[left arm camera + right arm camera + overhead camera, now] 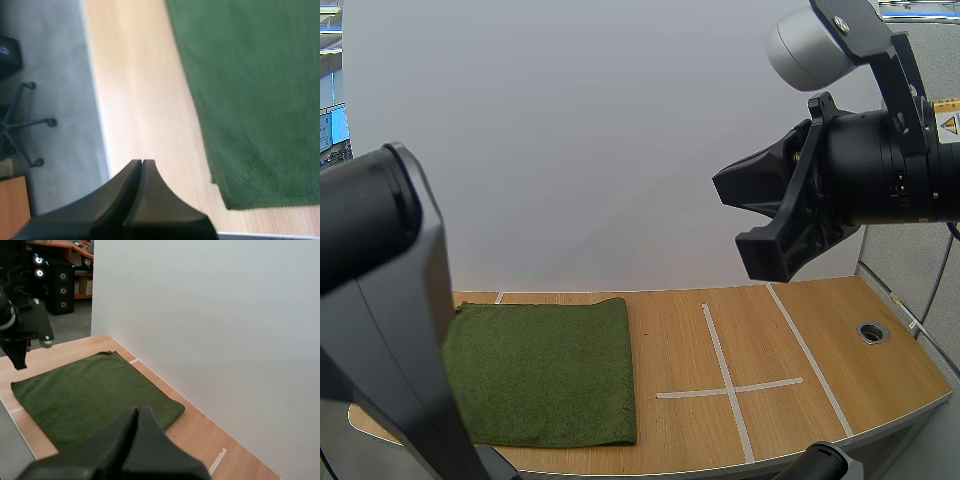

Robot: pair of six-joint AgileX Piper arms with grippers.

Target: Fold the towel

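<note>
Left pincer (141, 162) is clenched on nothing, above bare counter (145, 100) just beside the towel (250, 100). Right pincer (138, 410) is likewise clenched and empty, held high off the counter.

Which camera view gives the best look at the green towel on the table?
The right wrist view: the green towel lies flat with nearly its whole outline visible. In the high view my left arm hides its left side. The left wrist view catches one corner of it.
</note>
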